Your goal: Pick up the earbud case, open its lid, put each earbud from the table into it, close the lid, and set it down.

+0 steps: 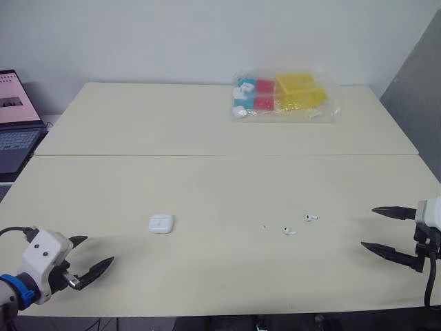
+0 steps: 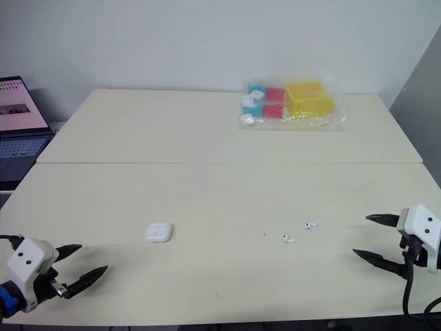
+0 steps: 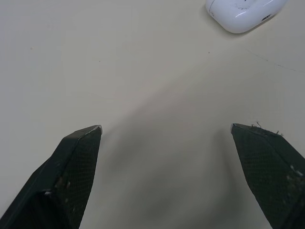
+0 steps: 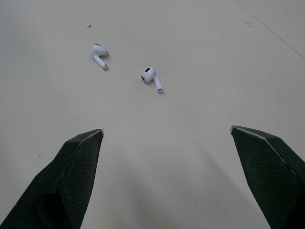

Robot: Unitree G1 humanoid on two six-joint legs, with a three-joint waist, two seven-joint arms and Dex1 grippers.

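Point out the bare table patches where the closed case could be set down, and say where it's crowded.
Widest bare patch: between the earbud case and the two earbuds. Also bare: the middle strip back toward the plastic bag, and the far-left table toward the laptop. Crowded: by the earbuds near the right claw, and around the bag.

Clear bag (image 1: 286, 96) w/ colored blocks far side, laptop (image 1: 15, 124) left

Bare desk (image 1: 207, 186) is stretching between the left tool (image 1: 99, 249) and the case (image 1: 160, 223), and between the right tool (image 1: 368, 226) and the right earbud (image 1: 311, 218) and left earbud (image 1: 289, 231), leaving both ways open. A bag (image 1: 286, 96) is sitting far right and a laptop (image 1: 14, 127) is sitting beyond the left edge, both well apart from these.
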